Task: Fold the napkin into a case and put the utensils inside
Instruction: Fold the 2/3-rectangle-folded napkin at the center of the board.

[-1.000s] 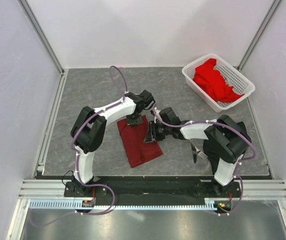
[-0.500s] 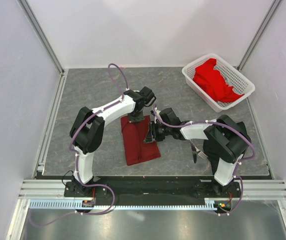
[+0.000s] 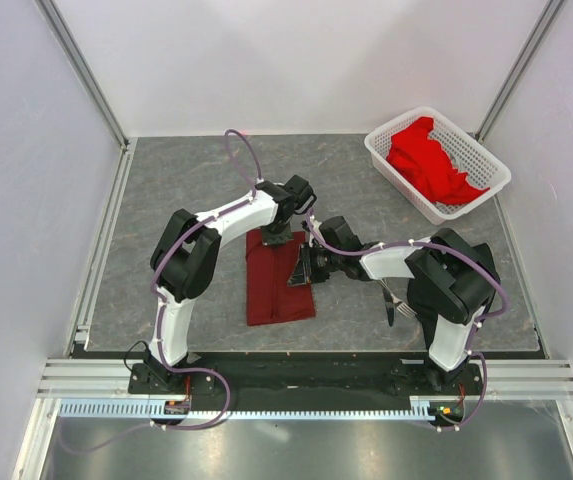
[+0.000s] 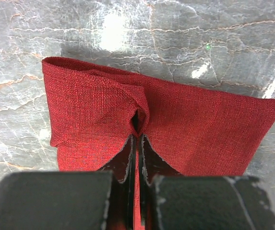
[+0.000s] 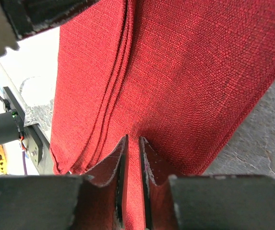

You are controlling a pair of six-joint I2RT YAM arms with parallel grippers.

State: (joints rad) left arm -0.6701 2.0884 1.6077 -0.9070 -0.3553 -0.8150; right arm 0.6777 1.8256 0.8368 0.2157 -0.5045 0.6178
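The folded napkin [image 3: 278,292] lies flat on the desk [image 3: 166,230] between both arms. The left tool [image 4: 138,140] is fully closed, pinching the napkin's far edge. The right tool [image 5: 133,143] is closed to a slit on its right edge.

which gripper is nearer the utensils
Right. The right gripper is on the napkin's right edge, toward the utensils; the left gripper pinches its far edge.

The right arm [image 3: 444,272] hides most of the utensils [image 3: 393,309]. In the right wrist view the napkin [image 5: 185,72] runs off the top edge.
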